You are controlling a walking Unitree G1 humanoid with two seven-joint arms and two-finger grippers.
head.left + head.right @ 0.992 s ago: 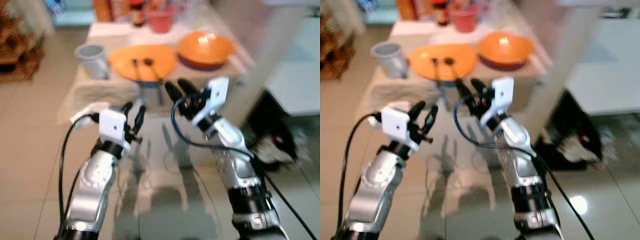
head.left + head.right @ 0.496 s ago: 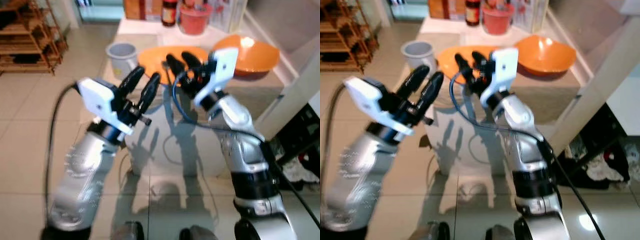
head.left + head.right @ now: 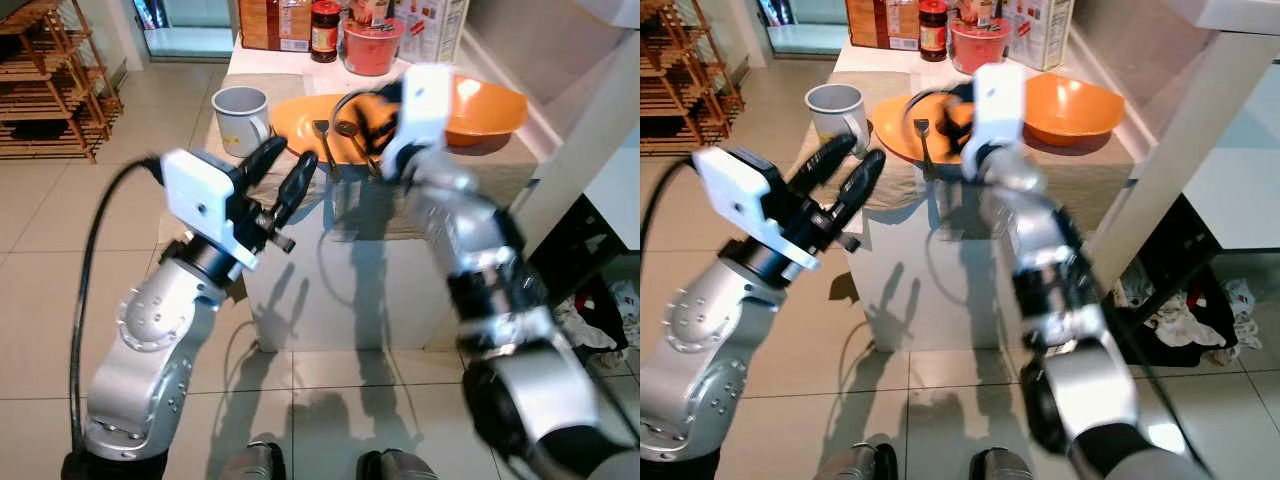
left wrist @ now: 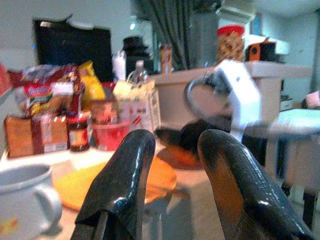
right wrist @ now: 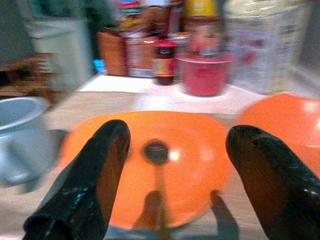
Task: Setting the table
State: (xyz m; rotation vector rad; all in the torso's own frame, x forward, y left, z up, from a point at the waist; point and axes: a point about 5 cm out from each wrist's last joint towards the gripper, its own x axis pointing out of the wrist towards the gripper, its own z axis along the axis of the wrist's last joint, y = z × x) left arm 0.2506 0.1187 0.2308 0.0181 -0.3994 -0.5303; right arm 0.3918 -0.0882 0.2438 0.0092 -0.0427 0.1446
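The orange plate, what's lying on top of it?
Two dark utensils lie on the orange plate, one with a round head like a spoon. The right gripper, open, hovers over the plate and hides part of its right side, so anything there can't be seen.

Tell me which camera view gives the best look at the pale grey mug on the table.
The left eye view: the pale grey mug stands nearly whole, rim and handle clear, beside the flat orange plate. The right eye view shows it less well, its lower part hidden by the left hand. Both wrist views catch only a blurred part at the frame edge, beyond the left hand and right hand.
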